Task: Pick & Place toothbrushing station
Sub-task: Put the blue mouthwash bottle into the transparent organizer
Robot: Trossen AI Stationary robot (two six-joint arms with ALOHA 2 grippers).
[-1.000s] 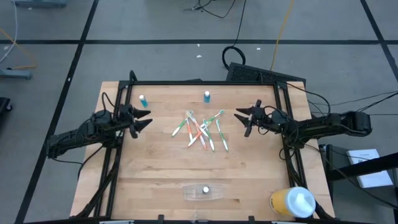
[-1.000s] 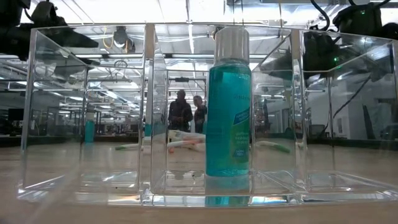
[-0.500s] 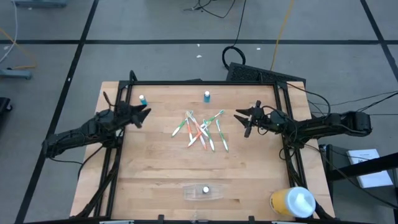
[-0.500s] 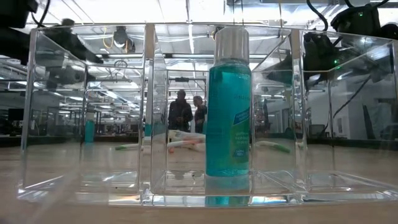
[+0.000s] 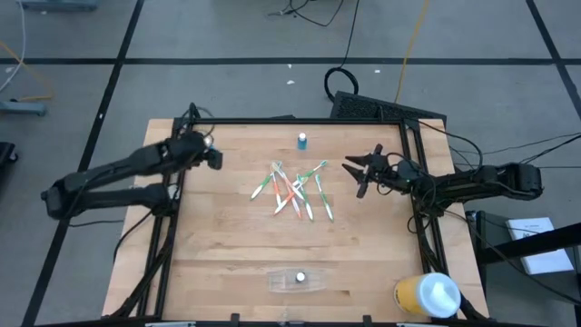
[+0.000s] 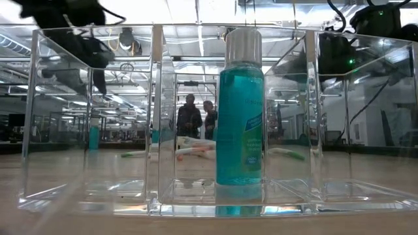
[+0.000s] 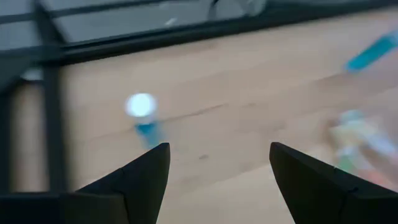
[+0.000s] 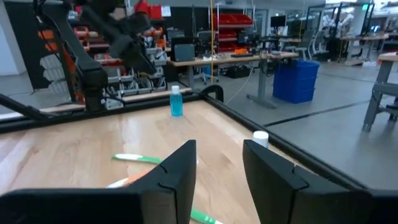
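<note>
While my two arms hang over the far half of the wooden table [image 5: 227,245], the toothbrushing station [image 5: 298,281] sits well apart from both, at the near edge in the middle, a clear holder faint against the boards, with a teal bottle [image 6: 240,108] standing in its middle compartment. My left gripper [image 5: 211,156] is at the far left corner above a small blue bottle with a white cap [image 7: 142,113], fingers [image 7: 138,180] spread wide and holding nothing. My right gripper [image 5: 356,174] hovers by the right rail, fingers [image 8: 169,177] parted a little, nothing between them. Between the two grippers lies a loose heap of toothbrushes [image 5: 294,191], green, orange and white, crossing one another. Another small blue bottle [image 5: 301,140] stands at the far edge. A yellow cup with a white lid [image 5: 428,294] rests at the near right corner. Grey floor with cables surrounds the table, and beyond it the room holds workbenches, a blue bin [image 8: 296,79] and two people [image 6: 197,117] standing far off.
</note>
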